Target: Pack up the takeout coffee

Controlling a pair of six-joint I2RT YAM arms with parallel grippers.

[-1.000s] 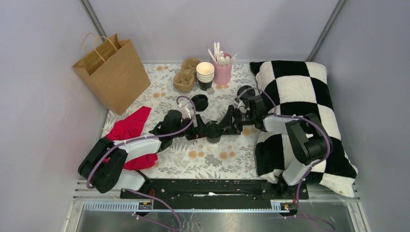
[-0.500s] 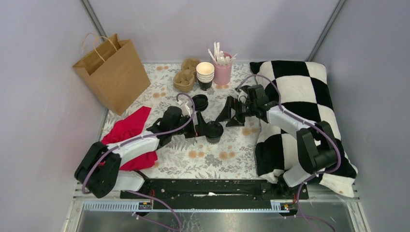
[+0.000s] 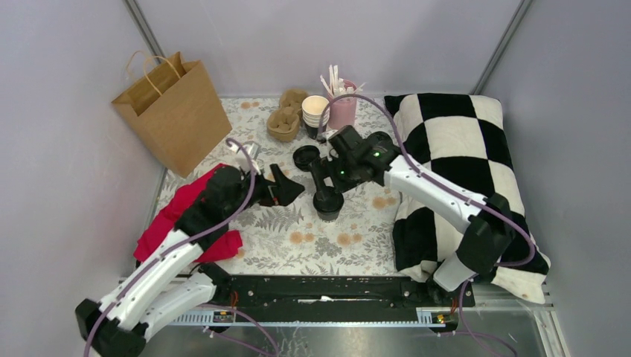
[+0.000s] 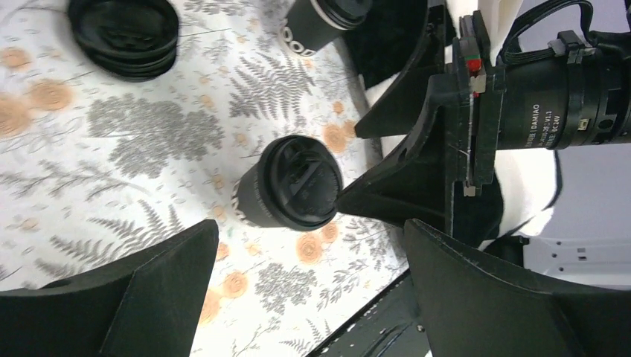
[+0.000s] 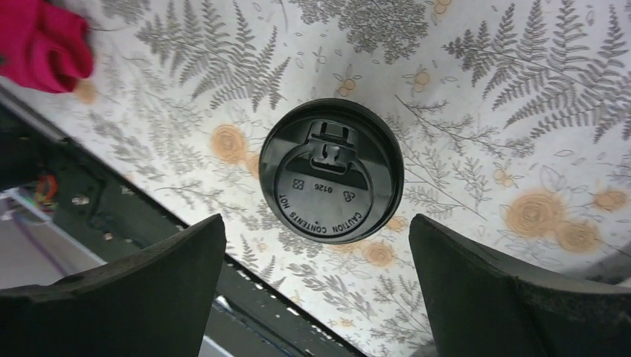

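Note:
The takeout coffee [image 3: 328,201] stands upright on the floral cloth, a black cup with its black lid on. It also shows in the right wrist view [image 5: 331,181] and the left wrist view [image 4: 290,182]. My right gripper [image 3: 325,178] hangs open over it, its jaws wide and holding nothing [image 5: 318,223]. In the left wrist view one right finger [image 4: 394,186] has its tip close by the lid's rim. My left gripper [image 3: 286,187] is open and empty, a little to the left of the cup, pointing at it [image 4: 311,227].
A brown paper bag [image 3: 175,111] stands at the back left. A cardboard cup carrier [image 3: 286,119], nested lidless cups [image 3: 315,111] and a pink cup of stirrers [image 3: 343,110] stand at the back. Loose lids [image 3: 306,158], a red cloth [image 3: 195,204] and a checkered pillow [image 3: 461,149] are also here.
My left gripper let go of the cup and drew back to the left. My right arm rose and now hangs over the cup. The cup stayed in place.

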